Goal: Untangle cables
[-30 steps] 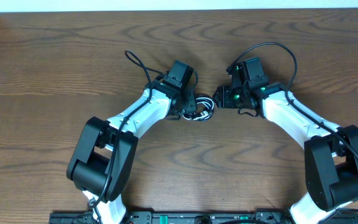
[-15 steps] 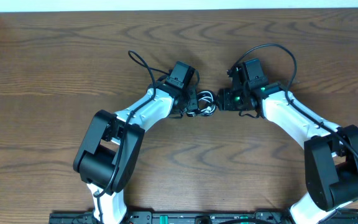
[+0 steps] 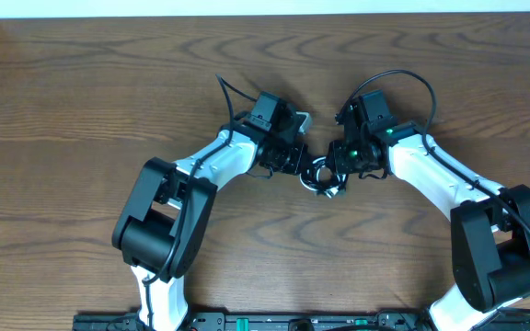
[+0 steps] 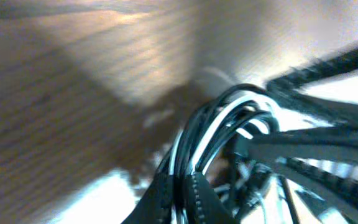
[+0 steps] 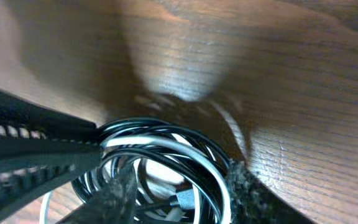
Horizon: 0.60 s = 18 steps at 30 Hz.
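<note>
Left tool (image 4: 180,186) pinched shut on cables (image 4: 211,121); right wrist alone shows right tool (image 5: 179,198) part-open, straddling them.

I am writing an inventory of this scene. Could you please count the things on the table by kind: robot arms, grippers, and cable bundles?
Robot arms: 2 (left arm, right arm)
Grippers: 2 (left gripper, right gripper)
Cable bundles: 1 (cable bundle, black and white strands; the single cords cannot be counted)
Total: 5
</note>
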Available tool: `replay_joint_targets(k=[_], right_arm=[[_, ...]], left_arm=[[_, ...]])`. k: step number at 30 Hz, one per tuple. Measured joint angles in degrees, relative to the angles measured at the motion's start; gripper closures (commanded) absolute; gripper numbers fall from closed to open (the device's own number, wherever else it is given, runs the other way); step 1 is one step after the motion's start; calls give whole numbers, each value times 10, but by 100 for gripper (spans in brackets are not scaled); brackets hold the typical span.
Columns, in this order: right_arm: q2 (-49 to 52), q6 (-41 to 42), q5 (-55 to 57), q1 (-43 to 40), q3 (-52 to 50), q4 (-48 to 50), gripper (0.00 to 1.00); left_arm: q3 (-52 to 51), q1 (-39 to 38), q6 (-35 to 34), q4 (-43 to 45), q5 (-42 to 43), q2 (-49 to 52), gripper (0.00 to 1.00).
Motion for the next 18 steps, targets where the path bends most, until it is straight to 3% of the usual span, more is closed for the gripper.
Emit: replay_joint_targets(k=[2, 6, 11, 18], right_arm=[[0, -20, 0, 0, 0, -6, 39], [0, -50, 0, 0, 0, -27, 39], [0, -60, 12, 0, 0, -53, 49], [0, -52, 25, 0, 0, -75, 54]], left_arm=[[0, 12, 1, 0, 37, 0, 75], [6, 49, -44, -9, 71, 0, 68], [11, 72, -99, -93, 73, 0, 63], [12, 43, -111, -136, 28, 0, 58]])
